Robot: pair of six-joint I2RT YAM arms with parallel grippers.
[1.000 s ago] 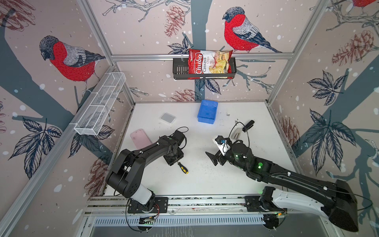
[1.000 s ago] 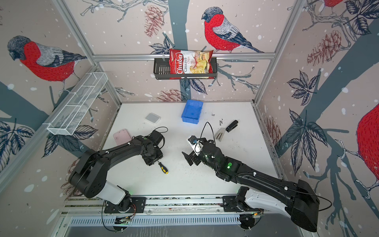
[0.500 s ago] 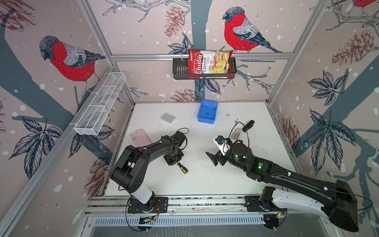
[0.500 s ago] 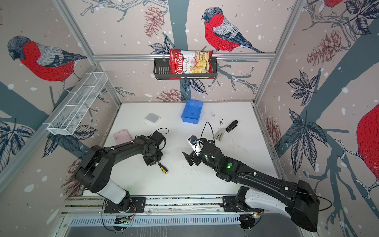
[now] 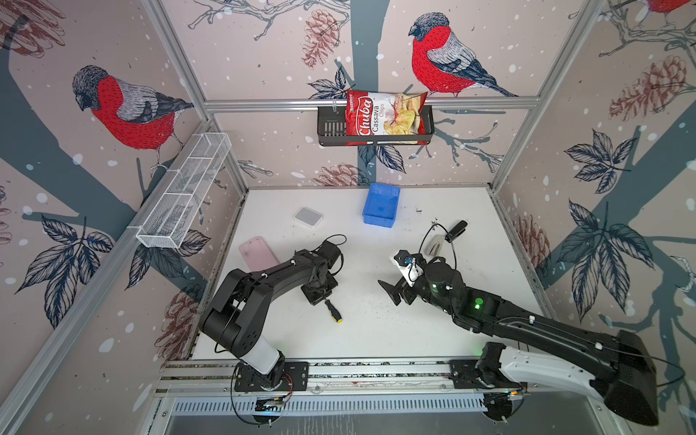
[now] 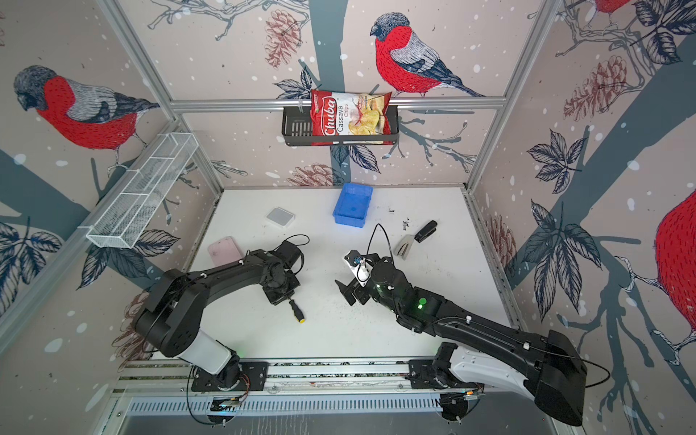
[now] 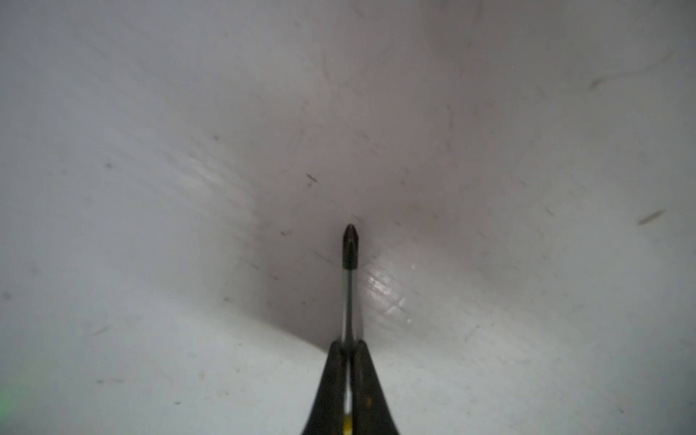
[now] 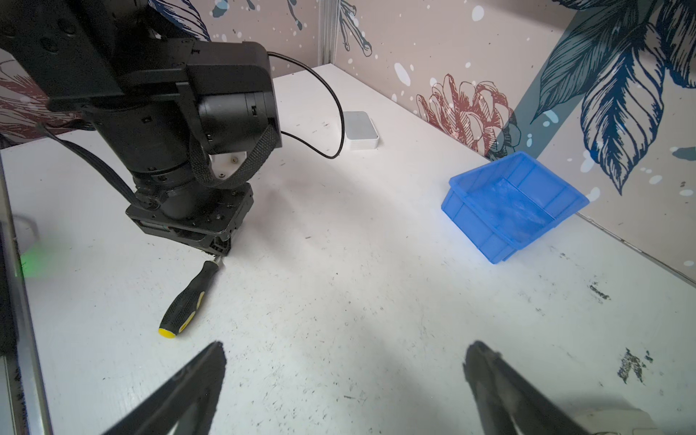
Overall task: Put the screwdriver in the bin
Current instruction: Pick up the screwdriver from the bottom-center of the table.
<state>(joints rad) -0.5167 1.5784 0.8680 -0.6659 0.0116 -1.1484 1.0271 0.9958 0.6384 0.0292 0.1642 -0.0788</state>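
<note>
The screwdriver [image 5: 333, 310] lies flat on the white table, its black-and-yellow handle [image 8: 187, 299] pointing toward the front rail. My left gripper [image 5: 318, 297] points straight down over it and is shut on the thin shaft [image 7: 349, 297]. In the left wrist view the dark tip sticks out beyond the closed fingers [image 7: 333, 373]. The blue bin [image 5: 376, 220] stands by the back wall, far from both arms, and shows empty in the right wrist view [image 8: 474, 229]. My right gripper [image 5: 391, 293] hovers open to the right of the screwdriver, holding nothing [image 8: 348, 352].
A pink phone case [image 5: 258, 254] and a grey square box [image 5: 308, 216] lie back left. A black stapler [image 5: 456, 230] and a grey staple remover [image 5: 434, 246] lie back right. On the walls hang a white mesh tray [image 5: 184, 192] and a black basket [image 5: 331, 128] holding a chips bag.
My left gripper's jaws have closed on the screwdriver's shaft. The screwdriver still lies on the table. The right arm has not moved.
</note>
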